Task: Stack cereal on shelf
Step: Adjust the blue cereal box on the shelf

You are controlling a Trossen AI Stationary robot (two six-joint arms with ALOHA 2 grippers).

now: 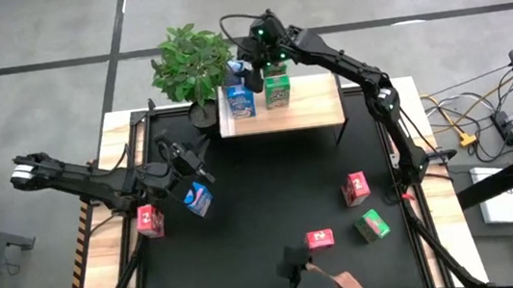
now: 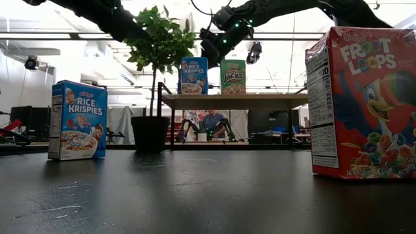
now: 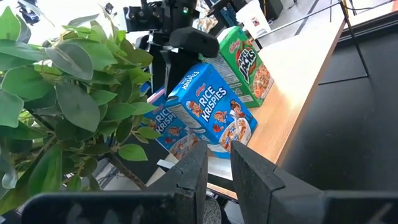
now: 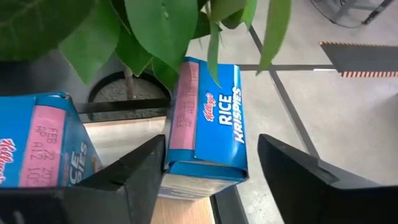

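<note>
Standing nearest on the dark tabletop are two red cereal boxes, a green one, another red box and a blue one. The left claw hovers over the table's left side, fingers narrowly parted and empty. Farther back, the shelf carries a blue box and a green box. The right claw, spread wide, straddles another blue box beside the potted plant.
</note>
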